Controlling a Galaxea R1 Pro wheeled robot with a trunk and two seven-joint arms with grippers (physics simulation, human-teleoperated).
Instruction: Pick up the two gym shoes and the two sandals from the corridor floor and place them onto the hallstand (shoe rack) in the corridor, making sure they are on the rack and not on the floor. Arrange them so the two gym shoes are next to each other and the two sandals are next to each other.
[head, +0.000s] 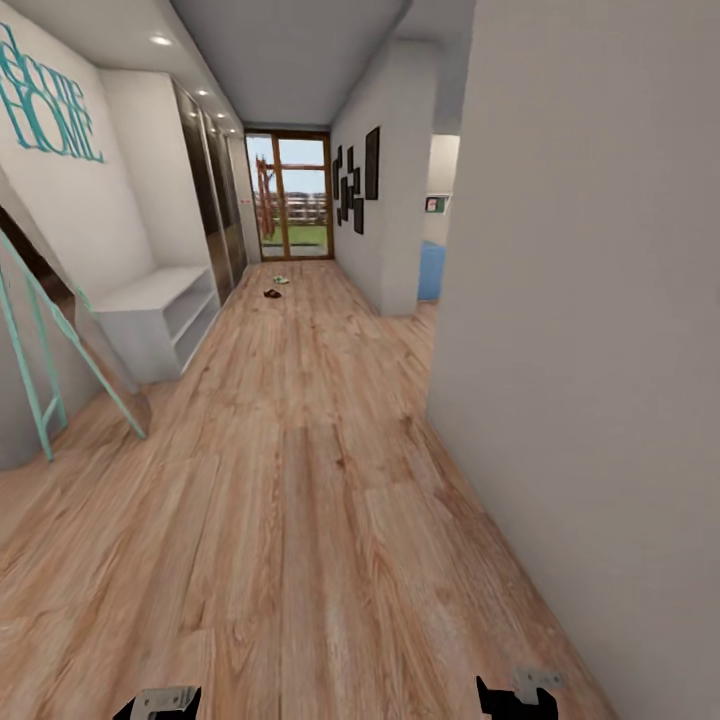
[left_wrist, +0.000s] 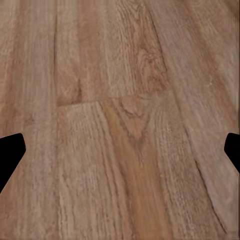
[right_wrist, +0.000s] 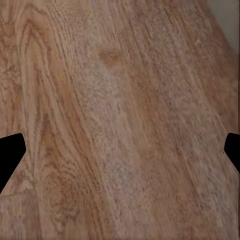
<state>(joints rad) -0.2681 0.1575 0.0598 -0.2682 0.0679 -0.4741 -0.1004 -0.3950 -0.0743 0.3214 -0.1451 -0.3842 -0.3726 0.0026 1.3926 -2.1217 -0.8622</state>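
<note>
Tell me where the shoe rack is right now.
In the head view the shoe rack stands against the corridor's left wall, past the teal ladder, with the shoes lying farther down the floor.

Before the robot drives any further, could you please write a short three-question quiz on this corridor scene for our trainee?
1. True or false: shoes already sit on the hallstand.
2. The dark sandal on the corridor floor lies: A) near the far glass door, B) beside the left gripper, C) on the bench top.
3. What do the right gripper fingertips frame?

Key: 1 false, its bench top and shelves look bare. 2 A, beside a greenish gym shoe. 3 Bare floor planks; the fingers are spread apart, holding nothing.
</note>
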